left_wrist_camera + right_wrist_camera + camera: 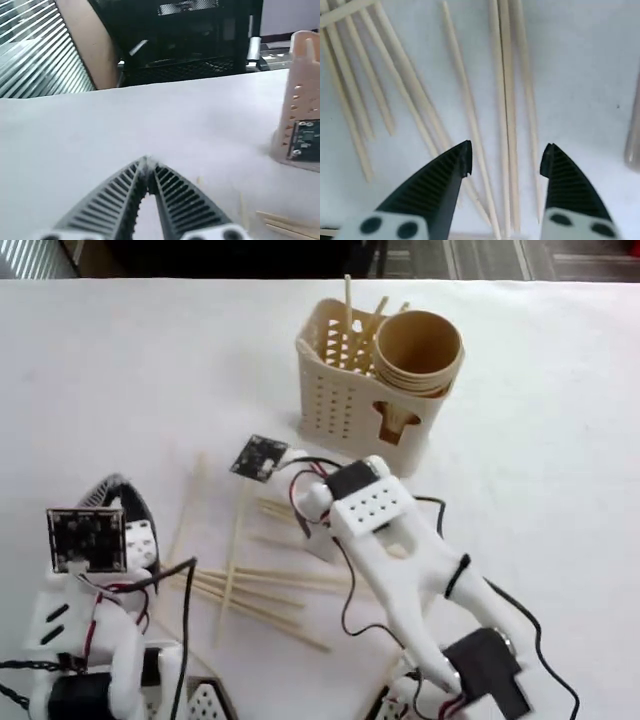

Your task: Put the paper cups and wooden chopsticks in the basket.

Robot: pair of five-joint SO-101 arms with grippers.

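Right gripper point(505, 160): moderately open, empty, straddling a pair of pale, slender wooden chopsticks point(502, 100) lying side by side at frame centre. Best to descend straight, close on both sticks near mid-length, and keep neighbouring sticks out. Left gripper point(147, 167): closed on nothing, low centre of its own view. Farther out, upper centre of the high view: cream perforated plastic basket point(335, 410), already holding stacked tan paper cups point(418, 345).

Cream perforated basket point(330, 412), tan paper cups point(418, 345), pale wooden chopsticks point(260, 585), white table point(150, 370), black ribbed right gripper point(507, 152).
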